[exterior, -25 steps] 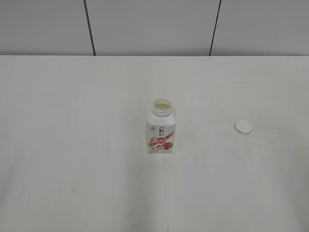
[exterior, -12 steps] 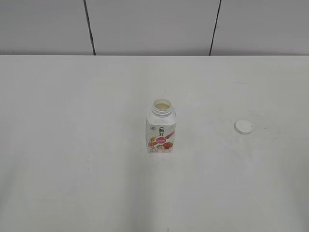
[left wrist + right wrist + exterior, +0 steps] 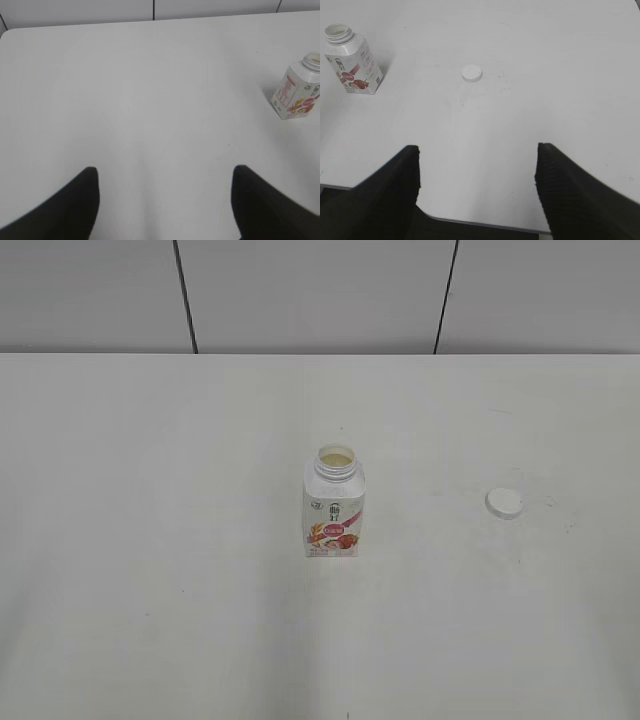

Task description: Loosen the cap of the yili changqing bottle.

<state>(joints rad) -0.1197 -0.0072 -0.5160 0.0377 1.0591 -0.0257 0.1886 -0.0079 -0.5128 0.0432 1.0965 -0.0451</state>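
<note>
Yili changqing bottle [image 3: 334, 506]: upright mid-bench [image 3: 150, 540], neck uncapped, pale contents visible, pink-red fruit label facing front. Cap [image 3: 504, 502]: lying flat well to its right, apparently already unscrewed and set aside. Left pincer [image 3: 165, 200] and right pincer [image 3: 477, 185]: both spread, empty, withdrawn.

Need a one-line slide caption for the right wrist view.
Open right gripper above the table; uncapped yili changqing bottle stands far left, its cap lying apart on the tabletop.
</note>
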